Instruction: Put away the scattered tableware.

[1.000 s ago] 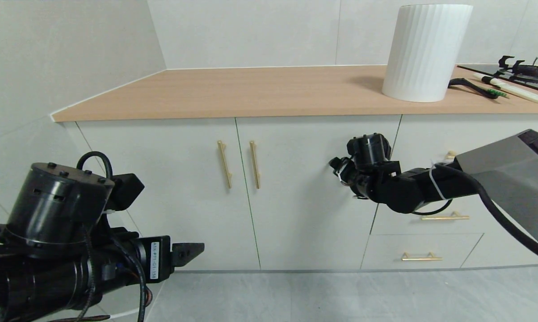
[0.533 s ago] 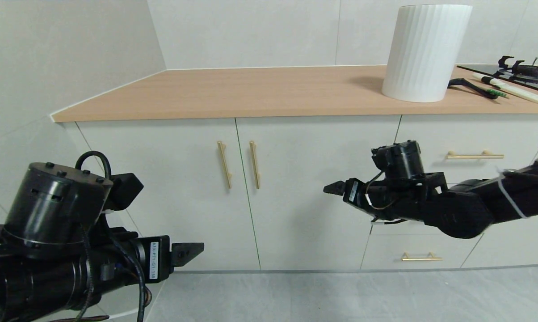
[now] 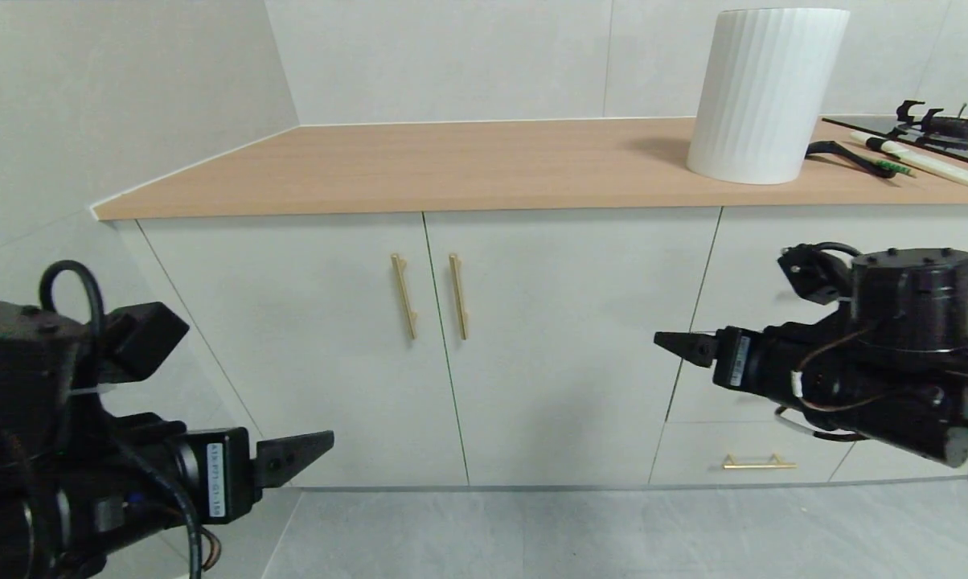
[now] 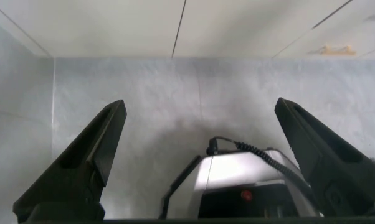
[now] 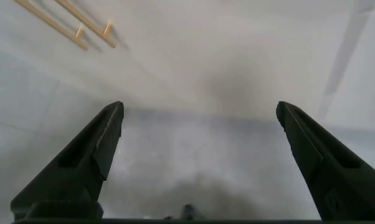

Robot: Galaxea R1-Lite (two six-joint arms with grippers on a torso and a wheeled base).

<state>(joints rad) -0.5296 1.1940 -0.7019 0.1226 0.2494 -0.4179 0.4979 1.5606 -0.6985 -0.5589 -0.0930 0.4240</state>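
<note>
Wooden bench (image 3: 452,169) holds utensils (image 3: 918,158) far right beside a white container (image 3: 765,96); my left end effector (image 4: 200,109) and right end effector (image 5: 200,109) stand spread apart, empty.

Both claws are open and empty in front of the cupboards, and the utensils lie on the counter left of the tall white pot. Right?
Not quite: the head view shows the utensils lying on the counter right of the tall white pot. The rest holds: the left gripper and right gripper are open and empty in front of the cupboards.
</note>
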